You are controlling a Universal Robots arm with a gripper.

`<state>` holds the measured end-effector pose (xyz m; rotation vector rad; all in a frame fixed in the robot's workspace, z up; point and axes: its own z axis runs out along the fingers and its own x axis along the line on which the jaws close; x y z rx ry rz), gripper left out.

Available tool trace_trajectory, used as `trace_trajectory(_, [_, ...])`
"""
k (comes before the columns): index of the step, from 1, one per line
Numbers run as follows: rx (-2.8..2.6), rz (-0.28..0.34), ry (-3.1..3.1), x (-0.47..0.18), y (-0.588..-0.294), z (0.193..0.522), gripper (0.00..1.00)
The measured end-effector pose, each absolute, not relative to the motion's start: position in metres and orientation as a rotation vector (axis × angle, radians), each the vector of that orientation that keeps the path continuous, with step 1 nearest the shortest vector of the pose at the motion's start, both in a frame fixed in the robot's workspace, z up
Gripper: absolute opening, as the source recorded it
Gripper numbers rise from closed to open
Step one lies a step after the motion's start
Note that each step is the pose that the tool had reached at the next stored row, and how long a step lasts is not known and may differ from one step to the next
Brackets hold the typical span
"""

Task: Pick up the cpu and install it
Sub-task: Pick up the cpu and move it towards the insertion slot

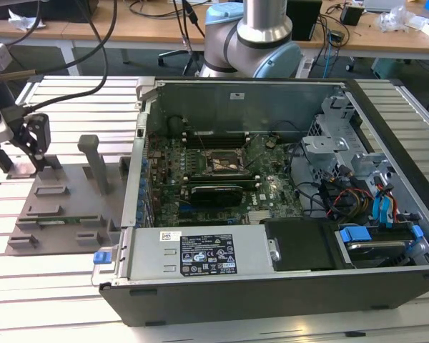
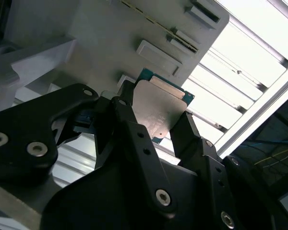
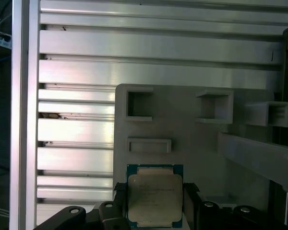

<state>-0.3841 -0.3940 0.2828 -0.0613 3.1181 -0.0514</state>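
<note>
The cpu (image 3: 154, 197), a small square chip with a silvery-grey top and a greenish rim, sits between my gripper's (image 3: 153, 191) black fingers, which press on its two opposite edges. The second wrist view shows the same cpu (image 2: 159, 106) clamped in the gripper (image 2: 156, 115) just above the grey plastic fixture block (image 2: 110, 38). At the exterior view's left, the gripper (image 1: 30, 146) hangs over the far end of that fixture block (image 1: 64, 207). The dark socket frame (image 1: 225, 161) lies on the motherboard inside the open computer case (image 1: 272, 286), well off to the exterior view's right.
The fixture block carries raised pockets (image 3: 139, 104) and an upright post (image 1: 93, 161). The ribbed aluminium table (image 1: 50, 279) stretches around it. The arm's base (image 1: 250, 36) stands behind the case. Cables and drive bays (image 1: 372, 207) fill the case's right half.
</note>
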Motion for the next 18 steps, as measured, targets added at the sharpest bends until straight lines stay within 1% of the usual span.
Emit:
trace_trajectory(13, [-0.061,-0.051,3.118,-0.3841,-0.394,0.2837,0.55])
trace_trajectory(18, [-0.061,-0.051,3.118,-0.3841,-0.394,0.2893,0.55])
